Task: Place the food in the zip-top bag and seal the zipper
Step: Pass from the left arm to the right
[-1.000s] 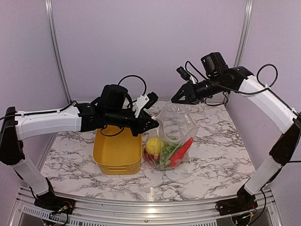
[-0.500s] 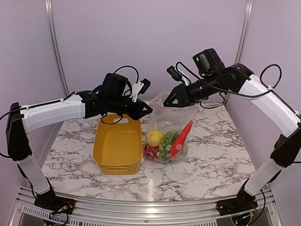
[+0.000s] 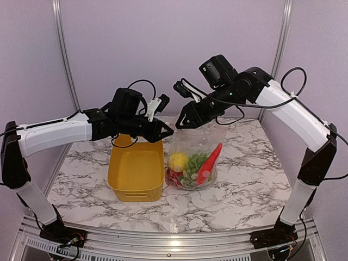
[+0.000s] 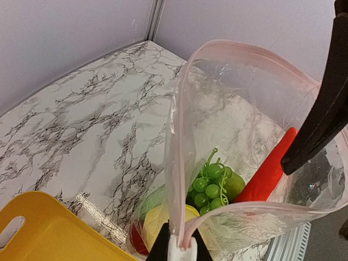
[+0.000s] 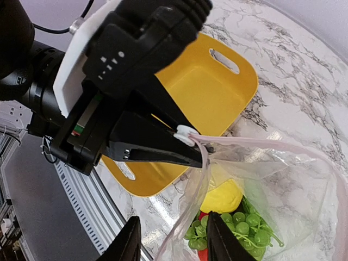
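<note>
Food (image 3: 193,166) seems all inside the bag (image 3: 201,138); my left gripper (image 3: 168,130) clamps its nine-o'clock corner, right gripper (image 3: 181,122) parted; zipper (image 4: 181,81) unsealed.

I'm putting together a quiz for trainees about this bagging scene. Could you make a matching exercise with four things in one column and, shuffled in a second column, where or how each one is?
Things
1. bin
2. grapes
3. left pincer
4. right pincer

States
A. open, at the mouth of the bag
B. beside the bag, outside it
C. shut on the bag's rim
D. inside the bag

Pairs: 1-B; 2-D; 3-C; 4-A
</note>
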Tool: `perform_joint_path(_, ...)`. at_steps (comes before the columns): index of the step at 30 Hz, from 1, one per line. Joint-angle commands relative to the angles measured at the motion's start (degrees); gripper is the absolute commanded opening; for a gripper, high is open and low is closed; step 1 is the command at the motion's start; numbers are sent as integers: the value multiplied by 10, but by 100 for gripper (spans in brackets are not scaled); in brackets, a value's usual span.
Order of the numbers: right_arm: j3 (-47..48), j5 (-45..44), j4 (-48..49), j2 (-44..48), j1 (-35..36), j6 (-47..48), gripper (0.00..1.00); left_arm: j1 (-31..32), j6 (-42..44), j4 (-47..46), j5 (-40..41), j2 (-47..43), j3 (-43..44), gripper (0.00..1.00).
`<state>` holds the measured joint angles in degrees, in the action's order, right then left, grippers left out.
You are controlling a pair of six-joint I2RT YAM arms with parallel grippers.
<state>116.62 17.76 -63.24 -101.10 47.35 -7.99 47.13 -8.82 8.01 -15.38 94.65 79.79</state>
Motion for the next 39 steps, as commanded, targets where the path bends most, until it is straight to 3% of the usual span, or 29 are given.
perform_joint_path(1,25,-33,-35,-8,0,10,38,-1,-2,-42,-16,-46,-26,0)
perform_joint_path(9,16,-7,-25,-19,1,13,22,-7,-1,-70,-51,-73,-52,0)
perform_joint_path(13,38,4,-24,-28,1,11,21,-9,-1,-60,-65,-79,-53,0)
perform_joint_path(16,42,31,-11,-28,1,6,26,-11,-1,-53,-76,-80,-52,0)
perform_joint_path(20,44,33,-14,-35,1,5,42,-12,-1,-35,-89,-78,-44,0)
perform_joint_path(22,43,27,-17,-37,1,8,44,-13,-2,-29,-98,-77,-42,0)
perform_joint_path(25,45,-5,-19,-36,1,9,36,-16,-10,-32,-121,-78,-45,0)
perform_joint_path(28,41,-29,-14,-28,0,13,22,-18,-20,-41,-141,-84,-53,0)
perform_joint_path(30,35,-36,-9,-22,1,16,8,-19,-23,-47,-144,-89,-59,3)
perform_joint_path(32,23,-33,0,-11,0,17,0,-19,-24,-56,-135,-96,-68,9)
perform_joint_path(35,-3,-5,26,10,1,21,0,-19,-28,-94,-110,-113,-97,37)
perform_joint_path(37,-16,13,38,28,0,21,0,-19,-29,-136,-96,-130,-127,45)
perform_joint_path(39,-31,31,51,45,0,21,0,-19,-25,-196,-92,-149,-166,46)
